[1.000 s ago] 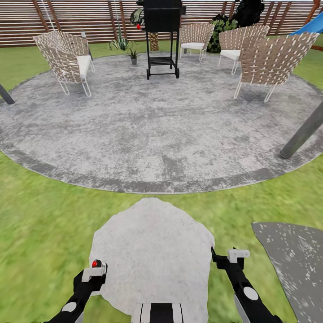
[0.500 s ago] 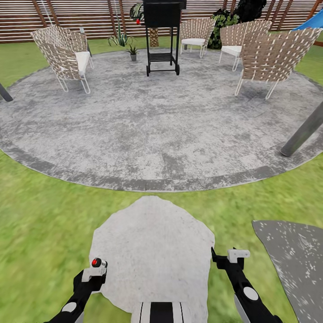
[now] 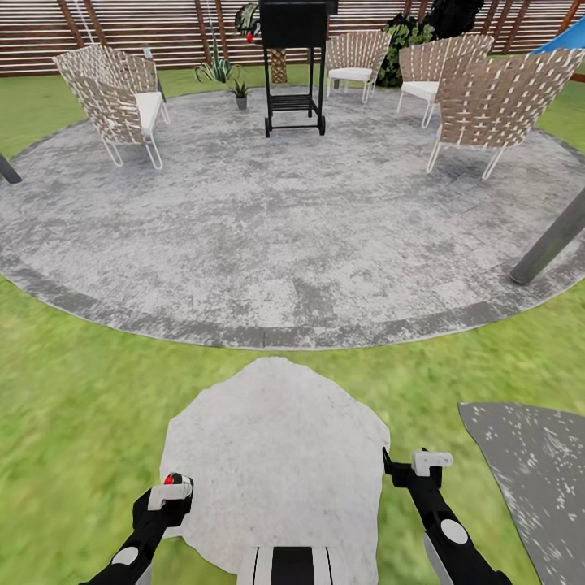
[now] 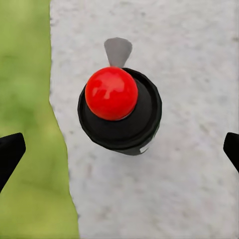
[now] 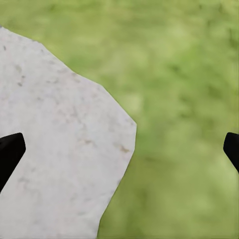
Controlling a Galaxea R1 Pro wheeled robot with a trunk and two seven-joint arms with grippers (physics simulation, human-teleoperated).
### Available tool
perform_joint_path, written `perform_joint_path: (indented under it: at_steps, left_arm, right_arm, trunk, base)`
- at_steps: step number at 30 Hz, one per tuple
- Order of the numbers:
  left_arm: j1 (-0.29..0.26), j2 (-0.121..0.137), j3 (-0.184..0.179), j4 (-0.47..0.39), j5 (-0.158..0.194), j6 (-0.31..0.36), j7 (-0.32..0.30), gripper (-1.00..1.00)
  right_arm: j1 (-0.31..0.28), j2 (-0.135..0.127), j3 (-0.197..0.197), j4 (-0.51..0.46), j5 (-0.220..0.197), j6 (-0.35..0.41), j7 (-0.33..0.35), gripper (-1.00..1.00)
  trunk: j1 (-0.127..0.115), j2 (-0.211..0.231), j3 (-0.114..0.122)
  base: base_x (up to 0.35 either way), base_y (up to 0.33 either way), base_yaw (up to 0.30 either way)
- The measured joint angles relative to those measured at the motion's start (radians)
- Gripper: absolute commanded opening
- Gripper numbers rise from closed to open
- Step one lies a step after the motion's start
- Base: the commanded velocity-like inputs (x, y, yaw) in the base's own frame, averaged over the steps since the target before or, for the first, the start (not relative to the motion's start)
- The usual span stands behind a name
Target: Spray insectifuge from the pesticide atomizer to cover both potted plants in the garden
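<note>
The pesticide atomizer, a black bottle with a round red top, is seen from above between my left gripper's fingers. The fingertips stand wide apart and do not touch it. Its shadow falls on the pale stepping stone. In the head view its red top shows at my left gripper. My right gripper hangs open over the stone's edge and the lawn. One potted plant stands at the paved patio's far edge. The other potted plant is out of view.
On the patio stand a black grill and several woven chairs. A spiky striped plant grows near the slatted fence. A grey pole leans at the right. A darker stone lies near right.
The whole picture has shifted slightly, with the far chairs and grill sliding up, so the camera moved. Both grippers and the atomizer keep their places.
</note>
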Motion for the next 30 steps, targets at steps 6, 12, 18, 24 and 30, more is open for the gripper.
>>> perform_joint_path:
  at_steps: [6,12,18,24,30]
  left_arm:
    - [0.000,0.000,0.001,0.000,0.000,0.001,0.000,1.00]
    - [0.000,0.000,0.002,0.000,0.000,0.000,0.000,1.00]
    - [0.000,0.001,0.000,-0.002,0.000,0.000,0.000,1.00]
    - [0.000,0.002,-0.001,-0.002,0.000,0.000,0.000,1.00]
    - [0.000,0.002,0.001,-0.002,0.000,0.000,0.000,1.00]
  right_arm:
    - [0.000,0.000,0.000,0.000,0.000,0.000,0.000,1.00]
    - [0.000,0.000,0.000,0.000,0.000,0.000,0.000,1.00]
    - [0.000,0.000,0.000,0.000,0.000,0.000,0.000,1.00]
    - [0.000,0.000,0.000,0.000,0.000,0.000,0.000,1.00]
    - [0.000,0.000,0.000,0.000,0.000,0.001,0.000,1.00]
  trunk:
    - [0.000,0.000,0.000]
    - [0.000,0.000,0.000]
    - [0.000,0.000,0.000]
    - [0.000,0.000,-0.004]
    - [0.001,-0.001,-0.012]
  base:
    - [0.018,0.000,0.000]
    - [0.040,0.000,0.000]
    - [0.002,0.000,0.000]
    - [0.000,0.000,0.000]
    - [0.000,0.000,0.000]
